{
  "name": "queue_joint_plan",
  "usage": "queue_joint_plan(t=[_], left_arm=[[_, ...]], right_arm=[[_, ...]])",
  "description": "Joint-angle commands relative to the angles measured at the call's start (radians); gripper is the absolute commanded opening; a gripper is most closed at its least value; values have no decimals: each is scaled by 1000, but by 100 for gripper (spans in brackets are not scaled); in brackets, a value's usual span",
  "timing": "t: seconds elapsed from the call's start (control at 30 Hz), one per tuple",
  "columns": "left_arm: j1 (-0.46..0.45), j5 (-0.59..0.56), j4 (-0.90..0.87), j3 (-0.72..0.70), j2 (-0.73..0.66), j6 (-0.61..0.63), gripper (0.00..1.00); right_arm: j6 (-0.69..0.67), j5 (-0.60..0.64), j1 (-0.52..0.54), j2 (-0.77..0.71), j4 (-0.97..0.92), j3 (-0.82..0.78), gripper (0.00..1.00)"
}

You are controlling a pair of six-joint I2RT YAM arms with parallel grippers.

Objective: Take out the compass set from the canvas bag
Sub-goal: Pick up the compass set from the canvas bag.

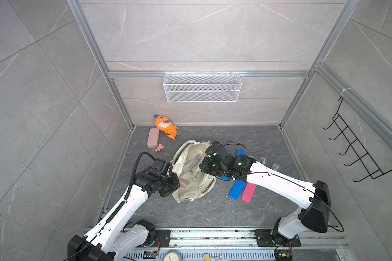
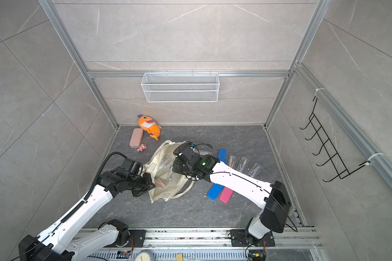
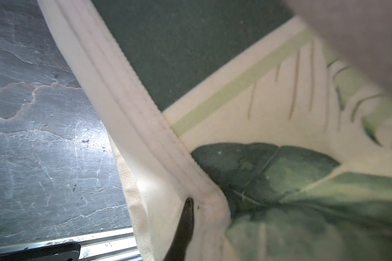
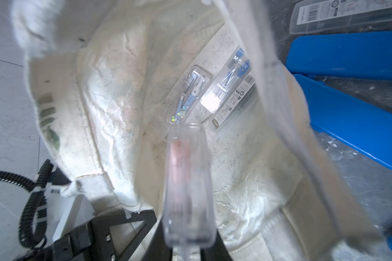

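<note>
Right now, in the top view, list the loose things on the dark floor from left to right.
Dusty-pink oblong case → orange plush fish → cream canvas bag → near blue flat plastic case → bright pink flat plastic case → rightmost clear plastic compass pack.

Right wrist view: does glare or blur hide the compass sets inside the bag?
Right wrist view: a white glare patch covers part of the boxed compass set; the blue compass reads clearly; the clear case nearest the lens is blurred. Left wrist view: the canvas bag print is soft.
</note>
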Motion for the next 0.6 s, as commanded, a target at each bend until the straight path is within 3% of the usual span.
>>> queue_joint_plan(t=[0.0, 0.4, 0.57], left_arm=[[-1, -33, -10, 30, 10, -21, 0], [3, -80, -30, 49, 13, -22, 0], [11, -106, -60, 70, 14, -16, 0]], right_arm=[[-39, -38, -17, -79, 18, -29, 9], [-111, -92, -182, -405, -146, -226, 10], [-167, -190, -244, -441, -142, -340, 10]])
